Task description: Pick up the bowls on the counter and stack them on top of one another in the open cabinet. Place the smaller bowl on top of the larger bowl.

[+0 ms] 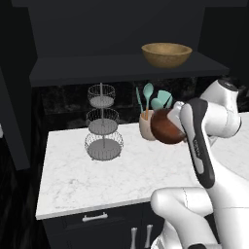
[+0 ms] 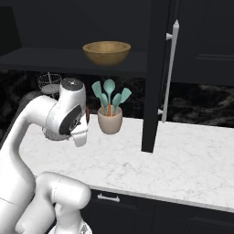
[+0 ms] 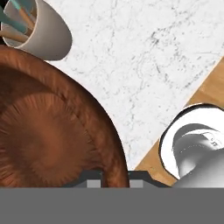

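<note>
Glossy reddish-brown smaller bowl [image 3: 48, 135] is hanging tilted above the desk [image 1: 97, 180], apparently clamped by its rim in the jaws; larger bowl [image 1: 166, 54] is sitting in the open cabinet [image 1: 97, 68].

two wooden bowls, one light tan [image 1: 166, 54], one dark reddish-brown [image 1: 167, 127], one beige utensil cup [image 1: 146, 125], one three-tier wire basket stand [image 1: 102, 122]

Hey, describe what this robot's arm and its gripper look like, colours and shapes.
The arm is glossy white, built of thick rounded segments, with a dark grey band along the forearm link and dark round joint caps. In the right base view a dark disc sits on the side of one white joint. The gripper shows as small dark finger tips in the hand view.
</note>
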